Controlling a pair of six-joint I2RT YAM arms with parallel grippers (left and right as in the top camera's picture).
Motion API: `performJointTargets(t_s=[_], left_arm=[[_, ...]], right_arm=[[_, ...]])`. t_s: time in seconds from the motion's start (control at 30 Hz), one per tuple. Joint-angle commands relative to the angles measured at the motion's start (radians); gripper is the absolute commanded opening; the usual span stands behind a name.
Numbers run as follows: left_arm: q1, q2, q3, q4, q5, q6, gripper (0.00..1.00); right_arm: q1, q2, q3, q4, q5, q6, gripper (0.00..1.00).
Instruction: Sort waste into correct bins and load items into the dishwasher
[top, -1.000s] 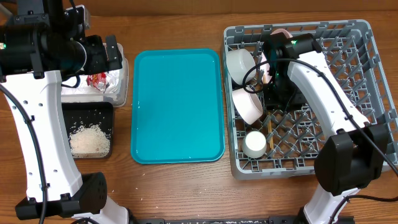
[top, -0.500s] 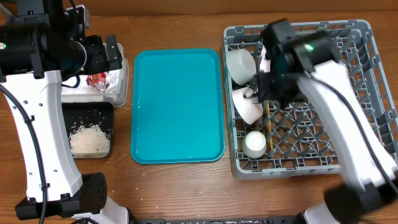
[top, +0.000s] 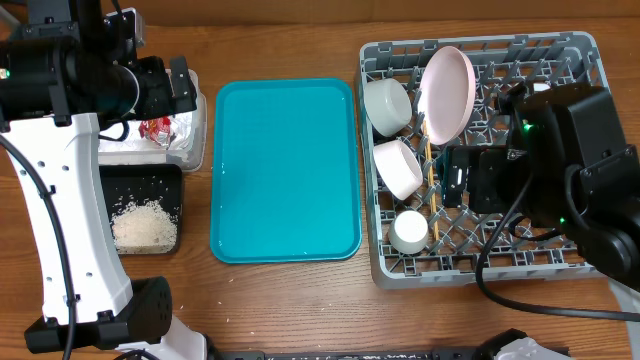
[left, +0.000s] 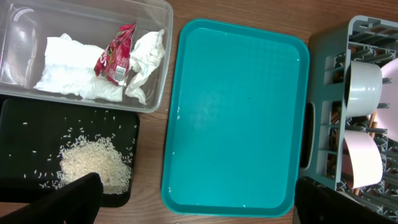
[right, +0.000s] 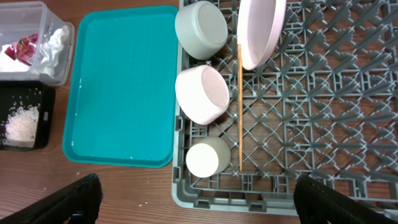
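Plate (right: 261, 31) and bowls (right: 199, 93) sit in rack (right: 323, 112), napkin (left: 68, 62) and packet (left: 115, 53) in tub (left: 155, 12), rice (left: 93, 168) in black tray (left: 25, 118); left gripper (left: 199, 202) and right gripper (right: 199, 199) gape empty, so I'd draw the right back and down toward the front, clear of the plate.

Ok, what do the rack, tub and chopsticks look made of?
Rack: grey moulded plastic, matte, going by its uniform lattice and pegs. Tub: clear plastic, glossy; see-through walls with highlights. Chopsticks: probably wood or bamboo, pale tan and dull; too thin to be sure.
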Motion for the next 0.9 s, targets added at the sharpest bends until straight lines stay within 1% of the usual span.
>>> performJointTargets(t_s=[0.0, 0.1, 0.2, 0.27, 0.3, 0.4, 0.43, 0.63, 0.73, 0.87], left_arm=[[0.000, -0.002, 0.012, 0.002, 0.008, 0.019, 1.00], [0.000, -0.002, 0.012, 0.002, 0.008, 0.019, 1.00], [0.000, -0.002, 0.012, 0.002, 0.008, 0.019, 1.00], [0.000, -0.002, 0.012, 0.002, 0.008, 0.019, 1.00], [0.000, -0.002, 0.012, 0.002, 0.008, 0.019, 1.00], [0.000, -0.002, 0.012, 0.002, 0.008, 0.019, 1.00], [0.000, -0.002, 0.012, 0.002, 0.008, 0.019, 1.00], [0.000, -0.002, 0.012, 0.002, 0.008, 0.019, 1.00], [0.000, -0.002, 0.012, 0.002, 0.008, 0.019, 1.00], [0.000, -0.002, 0.012, 0.002, 0.008, 0.019, 1.00]], right_arm=[[-0.003, -0.011, 0.002, 0.015, 0.010, -0.094, 1.00], [-0.006, -0.024, -0.014, 0.101, 0.010, -0.173, 1.00], [-0.050, -0.078, -0.086, 0.259, -0.012, -0.178, 1.00], [-0.098, -0.136, -0.171, 0.377, -0.062, -0.178, 1.00], [-0.130, -0.175, -0.230, 0.441, -0.101, -0.188, 1.00], [-0.221, -0.308, -0.445, 0.640, -0.216, -0.288, 1.00], [-0.254, -0.396, -0.579, 0.751, -0.229, -0.312, 1.00], [-0.314, -0.701, -1.052, 1.138, -0.227, -0.311, 1.00], [-0.335, -0.831, -1.274, 1.305, -0.226, -0.311, 1.00], [-0.341, -0.976, -1.521, 1.454, -0.226, -0.293, 1.00]])
